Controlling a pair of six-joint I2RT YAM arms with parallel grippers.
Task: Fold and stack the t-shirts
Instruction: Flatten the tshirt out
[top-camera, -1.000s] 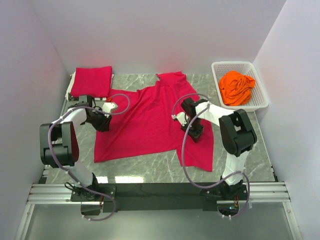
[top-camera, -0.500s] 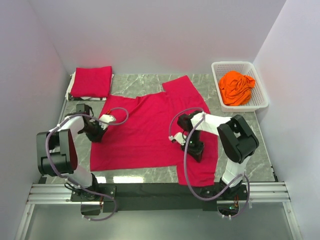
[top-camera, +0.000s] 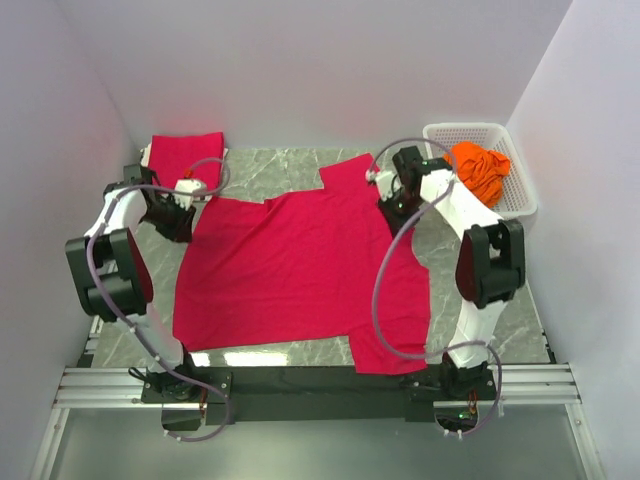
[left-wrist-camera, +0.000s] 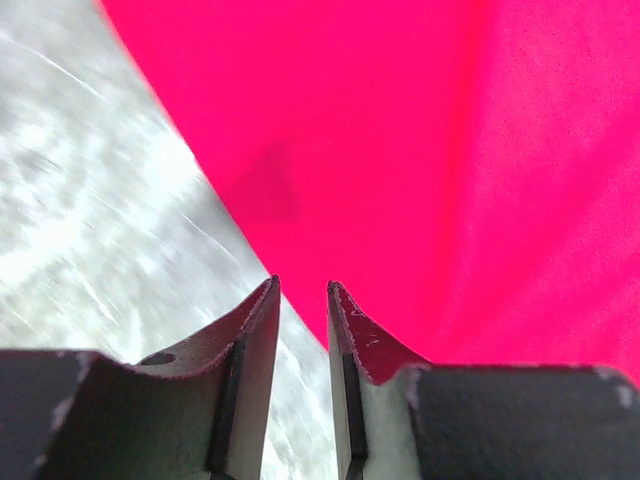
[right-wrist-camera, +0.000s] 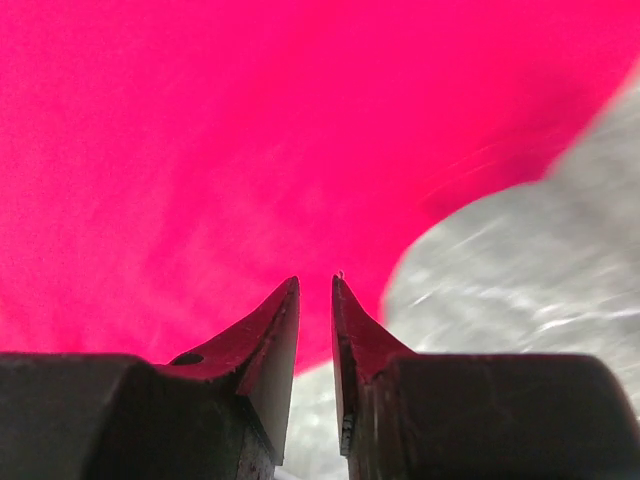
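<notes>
A crimson t-shirt (top-camera: 300, 260) lies spread flat on the marble table, collar end toward the right. My left gripper (top-camera: 183, 218) hovers at its bottom hem, with its jaws a narrow gap apart and empty (left-wrist-camera: 300, 285); the shirt's edge (left-wrist-camera: 450, 150) runs just ahead of the tips. My right gripper (top-camera: 393, 203) is low over the right shoulder area, also slightly open and empty (right-wrist-camera: 315, 280), with red cloth (right-wrist-camera: 200, 150) beyond it. A folded crimson shirt (top-camera: 185, 158) lies at the back left. An orange shirt (top-camera: 475, 170) lies crumpled in the basket.
A white lattice basket (top-camera: 520, 205) stands at the back right. Bare marble (top-camera: 270, 170) shows behind the shirt, and also in the left wrist view (left-wrist-camera: 90, 200) and the right wrist view (right-wrist-camera: 530, 270). Walls close in on the left, back and right.
Both grippers have moved from the near half of the shirt up toward its back edge. The shirt now lies flatter and a little nearer the front.
</notes>
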